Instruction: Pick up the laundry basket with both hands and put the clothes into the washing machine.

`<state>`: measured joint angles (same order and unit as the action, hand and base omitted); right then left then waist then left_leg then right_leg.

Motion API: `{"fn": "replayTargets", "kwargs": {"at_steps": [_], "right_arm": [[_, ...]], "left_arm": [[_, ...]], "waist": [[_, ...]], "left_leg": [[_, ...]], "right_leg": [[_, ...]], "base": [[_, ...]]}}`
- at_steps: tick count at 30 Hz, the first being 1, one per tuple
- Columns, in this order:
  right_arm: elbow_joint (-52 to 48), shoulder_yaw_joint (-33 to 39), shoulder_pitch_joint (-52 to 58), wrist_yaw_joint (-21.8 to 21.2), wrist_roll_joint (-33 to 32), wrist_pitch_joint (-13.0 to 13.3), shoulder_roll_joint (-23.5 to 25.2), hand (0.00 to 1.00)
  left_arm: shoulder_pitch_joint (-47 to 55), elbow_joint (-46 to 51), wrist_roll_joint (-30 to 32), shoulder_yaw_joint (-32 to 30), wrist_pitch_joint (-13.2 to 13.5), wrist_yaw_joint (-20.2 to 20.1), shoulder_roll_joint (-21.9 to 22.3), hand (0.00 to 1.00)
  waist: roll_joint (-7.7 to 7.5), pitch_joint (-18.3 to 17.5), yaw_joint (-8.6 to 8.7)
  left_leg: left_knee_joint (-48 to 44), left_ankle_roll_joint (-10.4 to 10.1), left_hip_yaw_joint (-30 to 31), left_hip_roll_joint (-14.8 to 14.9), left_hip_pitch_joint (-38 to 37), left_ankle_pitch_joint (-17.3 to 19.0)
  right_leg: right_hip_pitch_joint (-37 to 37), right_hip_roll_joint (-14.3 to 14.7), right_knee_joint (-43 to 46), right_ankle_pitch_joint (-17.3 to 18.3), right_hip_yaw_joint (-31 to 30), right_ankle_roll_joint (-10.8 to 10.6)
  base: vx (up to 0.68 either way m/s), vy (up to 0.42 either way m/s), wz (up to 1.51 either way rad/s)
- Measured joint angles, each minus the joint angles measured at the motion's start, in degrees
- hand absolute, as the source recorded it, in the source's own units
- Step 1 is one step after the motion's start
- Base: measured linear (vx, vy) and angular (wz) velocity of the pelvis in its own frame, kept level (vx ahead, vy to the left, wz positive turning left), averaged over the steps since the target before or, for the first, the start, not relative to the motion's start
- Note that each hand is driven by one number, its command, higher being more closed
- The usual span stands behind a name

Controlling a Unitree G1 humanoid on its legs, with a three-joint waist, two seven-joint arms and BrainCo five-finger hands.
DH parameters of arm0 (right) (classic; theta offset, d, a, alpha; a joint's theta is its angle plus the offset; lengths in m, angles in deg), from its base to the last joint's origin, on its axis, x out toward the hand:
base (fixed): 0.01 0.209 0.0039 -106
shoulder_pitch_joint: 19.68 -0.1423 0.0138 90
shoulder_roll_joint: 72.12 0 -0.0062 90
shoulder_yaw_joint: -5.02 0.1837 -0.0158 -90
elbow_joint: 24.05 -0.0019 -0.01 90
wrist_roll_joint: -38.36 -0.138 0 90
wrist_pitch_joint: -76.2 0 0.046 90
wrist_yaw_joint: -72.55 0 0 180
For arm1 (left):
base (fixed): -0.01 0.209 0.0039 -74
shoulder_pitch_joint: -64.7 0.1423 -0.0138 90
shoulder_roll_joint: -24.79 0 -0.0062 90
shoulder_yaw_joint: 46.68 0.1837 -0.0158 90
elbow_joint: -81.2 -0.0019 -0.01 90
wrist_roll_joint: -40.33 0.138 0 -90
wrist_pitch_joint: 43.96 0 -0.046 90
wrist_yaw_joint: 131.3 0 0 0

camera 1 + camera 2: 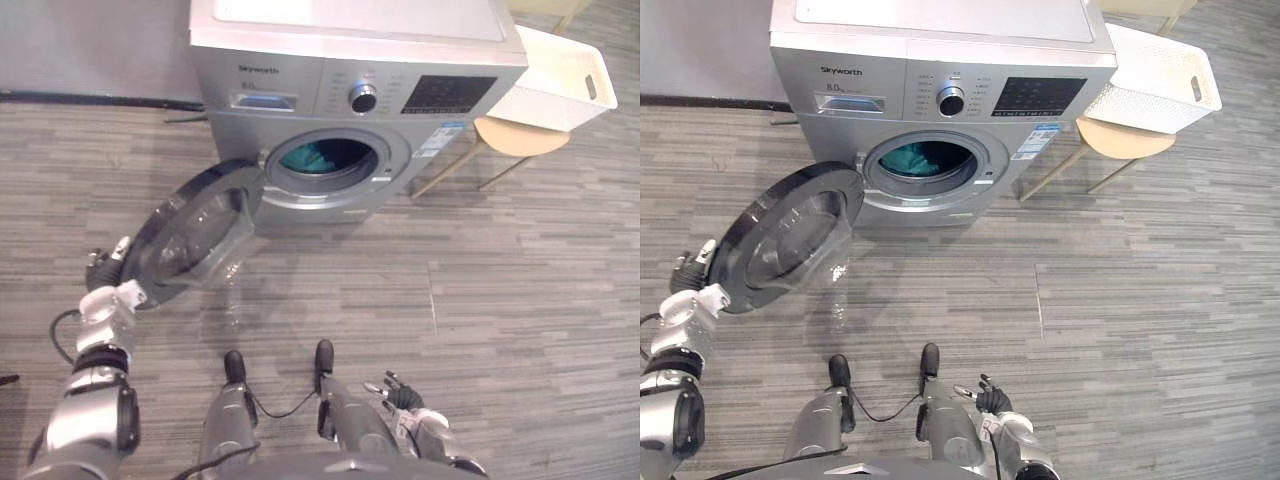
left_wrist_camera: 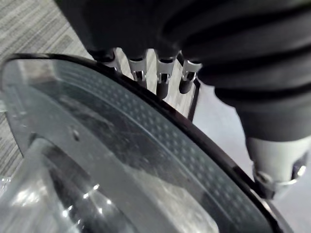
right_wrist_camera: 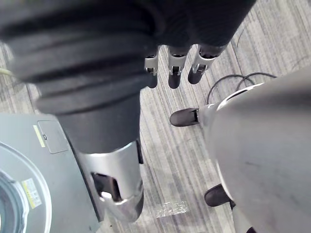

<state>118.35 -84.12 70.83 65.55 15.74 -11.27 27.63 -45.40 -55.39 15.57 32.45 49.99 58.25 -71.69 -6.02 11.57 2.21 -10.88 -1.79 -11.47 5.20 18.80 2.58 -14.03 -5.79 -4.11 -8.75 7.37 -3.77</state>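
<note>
Right hand (image 1: 408,402): low over the floor (image 1: 520,300) in front of the washing machine (image 1: 360,60), well apart from it. My fingers are loosely spread and hold nothing.
Left hand (image 2: 184,34): at the outer rim of the machine's door (image 1: 195,235). My fingers (image 2: 165,77) are straight, tips against the rim, nothing gripped.
Door: swung wide open, left of the machine's opening.
Step, as I judge it: shutting the door. Push flat on the rim, follow the hinge's arc, and clear my fingertips before the edge meets the seal.
Clothes (image 1: 318,157): a teal bundle inside the drum.
Laundry basket (image 1: 540,105): white, looks empty, on a wooden stool (image 1: 520,137) just beside the machine's right side.
</note>
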Motion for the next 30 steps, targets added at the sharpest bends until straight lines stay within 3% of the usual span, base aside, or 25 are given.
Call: {"fn": "replayTargets", "kwargs": {"at_steps": [3,4,7,8,14,16,18,20,24,30], "right_arm": [[-2.6,0.4,1.7,0.0,-0.2,0.0,-0.1,0.0],[-3.3,0.4,3.2,-0.1,-0.6,-0.1,0.0,0.0],[-3.3,0.3,5.4,-0.1,-0.6,-0.3,0.2,0.0],[-3.1,0.1,6.1,-0.1,-0.6,-0.3,0.3,0.0],[-1.9,-0.8,6.1,0.1,-0.6,0.0,0.7,0.0],[-2.0,-2.1,6.0,0.2,-0.6,0.4,0.6,0.0],[-2.1,-3.4,6.0,1.3,-0.6,1.1,0.4,0.0],[-2.1,-4.2,6.2,2.2,-0.6,1.0,0.0,0.0],[-1.9,-3.2,7.5,2.6,-1.3,1.0,-1.7,0.0],[1.9,-1.8,7.0,2.6,-1.8,0.9,-1.6,0.0]], "left_arm": [[9.5,10.9,-2.5,8.9,0.8,-2.2,5.2,0.0],[14.2,14.9,-4.5,14.6,0.7,-4.2,7.7,0.0],[19.3,18.9,-5.6,23.8,0.5,-7.1,9.9,0.0],[20.6,20.7,-5.7,29.6,0.4,-8.3,10.2,0.0],[15.1,29.4,-7.4,60.8,-0.9,-12.4,11.5,0.0],[10.1,34.2,-10.0,68.9,-1.1,-14.2,14.8,0.0],[6.6,36.8,-12.2,71.5,-0.8,-15.3,19.8,0.0],[3.6,37.8,-12.3,71.8,0.0,-15.7,21.0,0.0],[1.8,38.1,-12.2,68.1,1.1,-15.6,18.9,0.0],[5.1,38.1,-11.7,64.7,1.0,-15.1,15.5,0.0]], "waist": [[0.91,-0.2,-0.62],[1.11,-1.0,-0.73],[1.28,-3.5,-1.01],[1.61,-5.1,-0.94],[3.7,-8.1,-0.18],[3.6,-8.3,0.73],[3.61,-9.5,1.92],[4.17,-10.6,3.09],[6.14,-11.7,4.9],[6.55,-12.1,5.04]], "left_leg": [[1.9,-0.3,1.1,-0.8,-2.3,-0.8],[3.7,-0.3,2.2,-1.7,-4.0,-1.5],[7.2,-0.1,3.4,-2.8,-5.8,-3.0],[9.0,0.2,3.8,-3.4,-6.2,-3.9],[15.3,1.8,3.2,-5.7,-12.2,-6.6],[15.3,1.9,1.2,-5.8,-13.6,-5.9],[15.3,2.1,-1.9,-5.9,-14.8,-4.7],[14.7,1.6,-4.5,-5.7,-15.1,-3.1],[14.4,1.7,-7.4,-5.8,-16.0,-2.8],[15.4,1.5,-4.6,-6.1,-18.6,-3.0]], "right_leg": [[0.6,-0.6,3.2,2.3,1.3,-0.2],[1.6,-1.2,4.3,4.1,2.3,-0.1],[2.1,-2.1,5.3,5.5,3.4,-1.0],[2.1,-2.5,5.3,5.8,4.1,-1.3],[5.3,-4.0,4.8,5.2,3.5,-2.8],[5.8,-4.3,4.8,5.0,1.5,-3.0],[5.0,-4.2,4.8,4.8,-1.9,-3.3],[3.9,-3.9,4.8,4.5,-4.7,-3.5],[4.2,-3.4,2.4,2.9,-7.1,-3.6],[9.0,-3.7,-0.1,3.0,-3.7,-1.8]], "base": [[-0.04,-0.008,0.28],[-0.01,0.021,0.38],[0.02,0.031,0.35],[0.06,0.029,0.24],[0.07,0.062,0.01],[0.05,0.071,-0.38],[0.02,0.052,-0.85],[0.01,0.024,-0.81],[0.01,-0.012,-0.4],[-0.03,-0.037,0.21]]}}
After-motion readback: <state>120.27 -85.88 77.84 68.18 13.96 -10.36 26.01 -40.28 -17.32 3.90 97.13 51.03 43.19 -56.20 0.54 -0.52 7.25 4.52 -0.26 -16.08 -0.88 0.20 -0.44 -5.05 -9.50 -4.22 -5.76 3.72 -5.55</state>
